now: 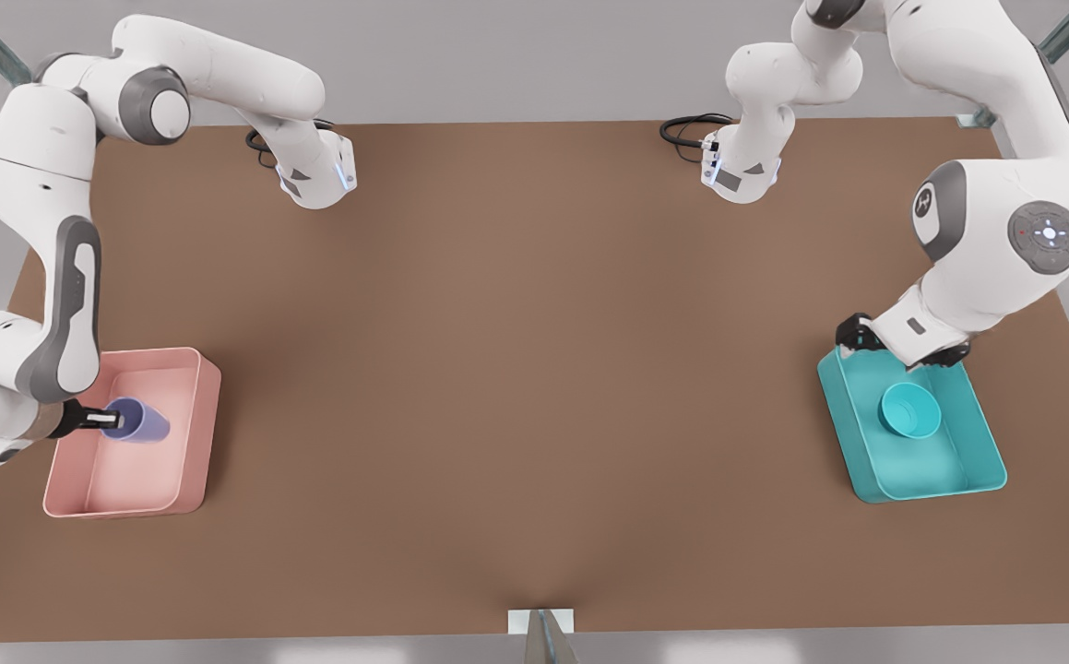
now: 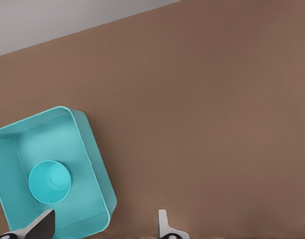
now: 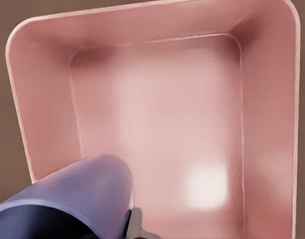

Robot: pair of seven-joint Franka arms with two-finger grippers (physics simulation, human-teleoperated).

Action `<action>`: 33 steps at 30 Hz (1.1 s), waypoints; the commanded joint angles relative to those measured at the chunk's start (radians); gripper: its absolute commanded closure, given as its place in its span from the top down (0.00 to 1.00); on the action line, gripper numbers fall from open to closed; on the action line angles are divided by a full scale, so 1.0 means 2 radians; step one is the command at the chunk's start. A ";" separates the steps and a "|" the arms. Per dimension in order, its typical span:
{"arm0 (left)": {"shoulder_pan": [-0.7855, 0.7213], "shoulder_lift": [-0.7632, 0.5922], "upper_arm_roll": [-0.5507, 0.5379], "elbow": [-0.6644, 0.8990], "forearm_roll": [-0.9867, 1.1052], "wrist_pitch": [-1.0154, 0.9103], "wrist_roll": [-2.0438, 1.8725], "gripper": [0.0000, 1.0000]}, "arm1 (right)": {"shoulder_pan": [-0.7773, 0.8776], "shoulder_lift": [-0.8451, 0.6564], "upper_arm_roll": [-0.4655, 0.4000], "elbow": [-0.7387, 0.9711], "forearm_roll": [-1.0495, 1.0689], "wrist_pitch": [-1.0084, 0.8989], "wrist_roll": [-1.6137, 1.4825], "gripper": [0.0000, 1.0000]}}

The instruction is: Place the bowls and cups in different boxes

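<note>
Brown table point(image 1: 516, 369). Right gripper point(image 1: 108, 421) pinches cup point(image 1: 139, 420) over pink box point(image 1: 207, 415); lower before releasing. Left gripper point(image 2: 105, 226) spread beside teal box point(image 1: 986, 443), bowl point(image 1: 909, 411) inside.

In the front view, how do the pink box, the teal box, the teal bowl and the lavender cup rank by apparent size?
1. Pink box and teal box: look alike, unranked.
2. Teal bowl and lavender cup: too close to rank.

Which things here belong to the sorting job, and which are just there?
Job: teal bowl inside teal box; lavender cup held by right gripper over pink box; left gripper, open, by the teal box.
Other: table, black cables.
</note>
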 commanded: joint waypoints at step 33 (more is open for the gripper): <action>0.018 -0.005 -0.002 0.007 0.000 -0.159 -0.114 1.00 | 0.141 -0.171 0.007 0.048 -0.007 -0.240 0.155 1.00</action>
